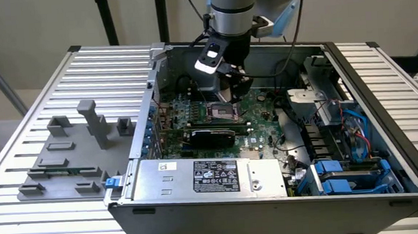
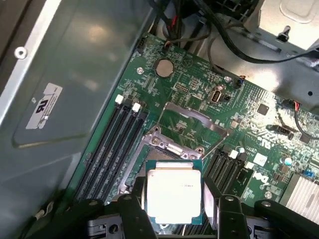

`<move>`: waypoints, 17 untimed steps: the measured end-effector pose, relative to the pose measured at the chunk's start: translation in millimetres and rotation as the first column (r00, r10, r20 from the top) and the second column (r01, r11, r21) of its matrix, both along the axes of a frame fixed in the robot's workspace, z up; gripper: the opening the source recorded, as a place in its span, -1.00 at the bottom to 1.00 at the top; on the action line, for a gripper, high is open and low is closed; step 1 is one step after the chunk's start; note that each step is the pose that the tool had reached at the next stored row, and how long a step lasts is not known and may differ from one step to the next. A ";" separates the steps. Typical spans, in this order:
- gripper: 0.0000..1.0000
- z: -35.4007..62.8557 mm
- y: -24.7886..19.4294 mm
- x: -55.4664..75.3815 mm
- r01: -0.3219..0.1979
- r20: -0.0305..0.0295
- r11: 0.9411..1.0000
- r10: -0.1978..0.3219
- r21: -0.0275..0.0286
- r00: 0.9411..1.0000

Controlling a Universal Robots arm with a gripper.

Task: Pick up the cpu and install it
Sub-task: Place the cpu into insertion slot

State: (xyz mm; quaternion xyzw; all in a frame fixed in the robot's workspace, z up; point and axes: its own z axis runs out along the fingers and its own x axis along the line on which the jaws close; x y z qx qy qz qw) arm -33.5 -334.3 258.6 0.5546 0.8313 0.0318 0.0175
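The cpu point(image 2: 173, 191), a flat square chip with a shiny silver top and a green rim, sits between my two black fingers point(image 2: 136, 196). My gripper point(image 2: 174, 199) is shut on it, one finger against each opposite side. Just beyond the chip lies the open socket point(image 2: 172, 149) on the green motherboard point(image 2: 199, 94), its metal load frame point(image 2: 192, 117) swung back. In the exterior view my gripper point(image 1: 235, 91) hangs inside the open computer case, a little above the socket point(image 1: 219, 112).
Black memory slots point(image 2: 112, 144) run beside the socket, and the case wall point(image 2: 65, 99) stands close by. Cables point(image 1: 295, 98) cross the case. A power supply point(image 1: 205, 177) and blue drive bays point(image 1: 343, 177) fill the near side. Grey fixture blocks point(image 1: 73, 152) stand on the slatted table at the exterior view's left.
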 end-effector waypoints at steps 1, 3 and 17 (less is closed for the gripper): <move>0.09 -0.6 0.0 0.0 0.019 0.000 1.000 -0.019 0.000 1.000; 0.09 -1.8 0.0 0.0 0.055 0.000 0.998 -0.055 0.000 0.998; 0.09 -8.5 0.0 -0.1 0.283 -0.001 0.959 -0.283 0.000 0.959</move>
